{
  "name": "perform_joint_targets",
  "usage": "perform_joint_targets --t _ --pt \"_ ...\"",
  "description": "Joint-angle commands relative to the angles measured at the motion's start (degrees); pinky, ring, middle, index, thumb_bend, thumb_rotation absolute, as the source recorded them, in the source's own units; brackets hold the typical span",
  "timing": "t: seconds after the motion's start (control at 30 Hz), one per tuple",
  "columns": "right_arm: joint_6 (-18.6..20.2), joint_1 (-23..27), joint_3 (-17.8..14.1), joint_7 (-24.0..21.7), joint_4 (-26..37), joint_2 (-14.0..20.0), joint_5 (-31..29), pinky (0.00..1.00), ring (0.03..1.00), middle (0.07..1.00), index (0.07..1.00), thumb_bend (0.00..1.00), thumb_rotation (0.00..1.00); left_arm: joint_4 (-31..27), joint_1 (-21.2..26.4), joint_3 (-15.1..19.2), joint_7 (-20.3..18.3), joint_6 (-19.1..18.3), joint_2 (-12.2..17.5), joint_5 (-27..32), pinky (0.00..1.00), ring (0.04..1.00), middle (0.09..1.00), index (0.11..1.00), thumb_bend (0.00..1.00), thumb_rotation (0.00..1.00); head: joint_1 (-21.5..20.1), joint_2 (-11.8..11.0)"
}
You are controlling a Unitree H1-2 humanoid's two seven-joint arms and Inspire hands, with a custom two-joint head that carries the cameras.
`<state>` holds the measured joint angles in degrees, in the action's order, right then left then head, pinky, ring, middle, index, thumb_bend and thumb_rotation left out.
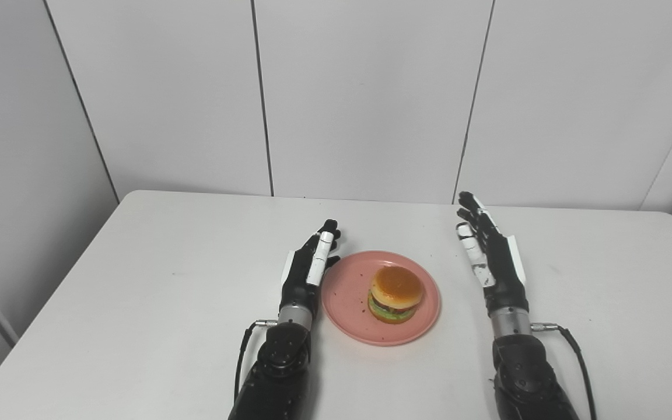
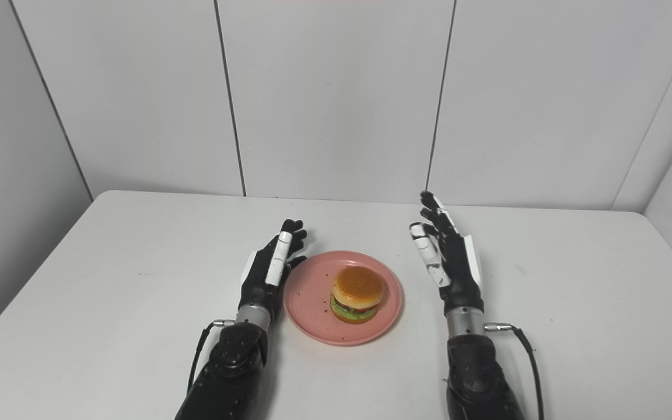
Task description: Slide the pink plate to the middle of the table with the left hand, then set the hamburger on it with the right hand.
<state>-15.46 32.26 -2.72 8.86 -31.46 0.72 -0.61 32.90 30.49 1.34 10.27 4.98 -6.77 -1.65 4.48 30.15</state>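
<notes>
Sitting on the pink plate (image 1: 347, 291), the hamburger (image 1: 395, 293); left hand (image 1: 308, 269), right hand (image 1: 490, 252) seemingly empty, fingers spread.

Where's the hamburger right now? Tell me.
The hamburger sits on the pink plate near the table's middle, between the open left hand and open right hand.

White table (image 1: 137, 280); grey panelled wall (image 1: 365, 99) behind.

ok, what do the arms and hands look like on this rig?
Both match: the left hand and right hand are black with white panels on the fingers and along the outer edge. Each has a silver metal wrist ring, then a glossy black forearm. A thin black cable with a metal plug runs from each wrist.
</notes>
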Motion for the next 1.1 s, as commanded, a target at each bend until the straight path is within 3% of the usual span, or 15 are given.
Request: perform_joint_targets --t 0.0,0.1,0.2,0.4,0.67,1.07 --pt "2.89 2.57 -2.67 -1.71 1.22 -1.37 -5.95 0.87 0.886 0.909 0.890 0.86 1.00 -0.12 1.95 0.34 2.59 4.46 0.01 -1.55 1.00 0.960 0.930 0.892 0.88 0.97 0.04 0.10" --pt "5.51 2.65 -5.24 -3.01 0.93 -2.31 -10.38 0.90 0.897 0.923 0.910 0.82 1.00 1.16 1.87 0.35 4.02 6.76 0.06 -2.31 1.00 0.990 0.963 0.940 0.91 0.99 -0.02 0.12" --pt "7.05 2.31 -5.68 -3.85 1.09 -2.41 -11.67 0.92 0.912 0.934 0.918 0.80 1.00 2.68 1.82 0.31 4.10 8.14 0.40 -2.19 1.00 0.999 0.983 0.978 0.92 1.00 -0.34 0.15" --pt "10.69 1.66 -3.19 -3.20 2.51 -1.71 -7.52 0.91 0.918 0.945 0.928 0.76 1.00 4.81 2.26 0.57 2.48 7.87 1.04 -0.69 1.00 1.000 1.000 0.999 0.94 0.99 -1.01 0.24" --pt "16.07 1.34 -0.88 -3.89 4.43 -0.57 -4.03 0.93 0.941 0.950 0.920 0.77 1.00 8.14 3.08 1.17 2.28 8.80 1.36 -0.18 1.00 1.000 1.000 1.000 0.91 0.98 -1.34 0.85" --pt "15.44 1.35 0.84 -7.55 2.48 1.52 -2.88 0.98 0.957 0.938 0.901 0.76 1.00 9.43 3.03 1.55 3.78 9.89 1.24 -0.95 1.00 1.000 1.000 1.000 0.92 0.98 -1.02 0.80"
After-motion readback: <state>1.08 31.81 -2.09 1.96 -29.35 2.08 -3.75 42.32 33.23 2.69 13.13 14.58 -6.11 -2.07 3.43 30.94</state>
